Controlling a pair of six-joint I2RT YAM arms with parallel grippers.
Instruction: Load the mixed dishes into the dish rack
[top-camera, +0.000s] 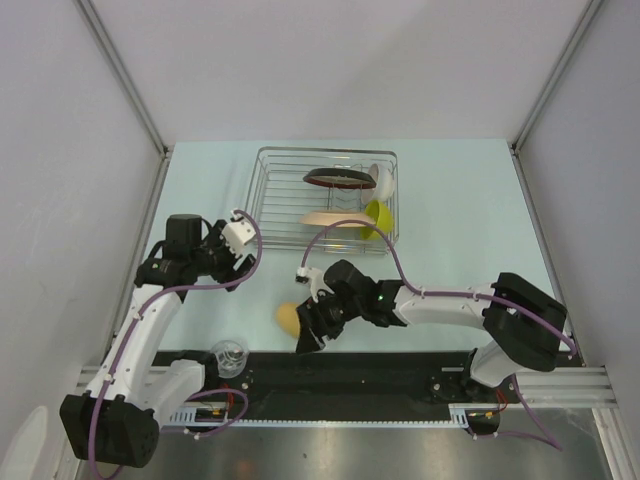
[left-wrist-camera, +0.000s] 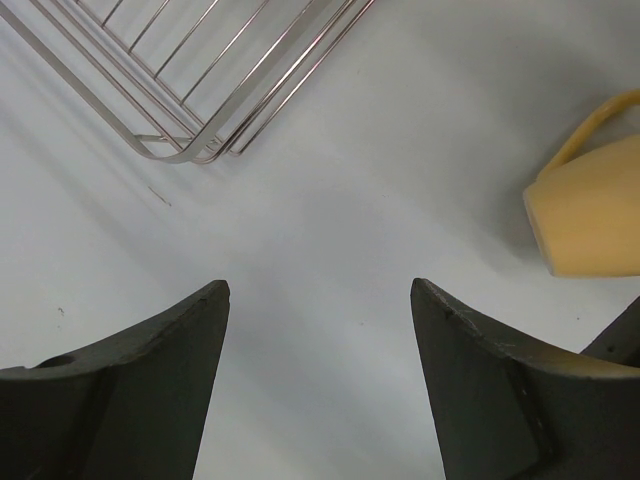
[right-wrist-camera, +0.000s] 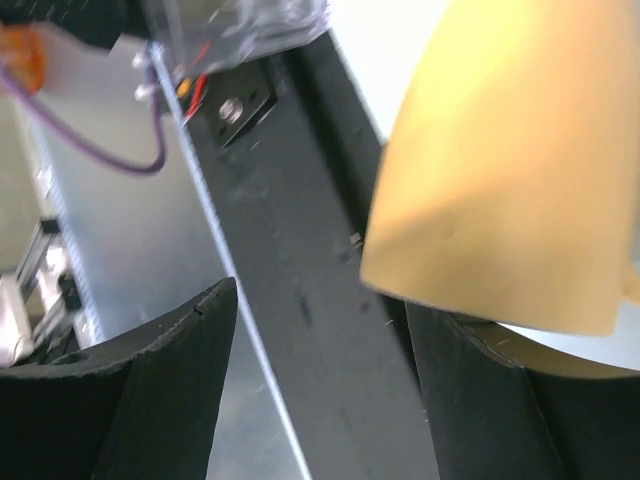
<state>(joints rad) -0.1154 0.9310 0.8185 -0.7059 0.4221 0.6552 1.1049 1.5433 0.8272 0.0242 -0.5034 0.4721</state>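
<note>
Mug position: the yellow mug (top-camera: 287, 318) is on the desk (top-camera: 450, 220) beside the front rail (top-camera: 400, 365), apparently on its side, well apart from the dish rack (top-camera: 270, 160).
Right tool (right-wrist-camera: 320, 290): spread, with nothing between the fingers. The mug wall lies against one finger (right-wrist-camera: 500, 400).
Left tool (left-wrist-camera: 320, 285): released and empty, above bare desk.
Material: looks like smooth glazed ceramic, with a tapered wall and a loop handle.
Handling: I judge it light, rigid, slick, chippable, and liable to roll.
Hold: I would pinch the rim wall, one finger inside.

The desk (top-camera: 470, 230) is lit brightly and evenly; soft shadows are cast beside the dish rack (left-wrist-camera: 200, 148); the yellow mug (right-wrist-camera: 500, 160) is blurred.
</note>
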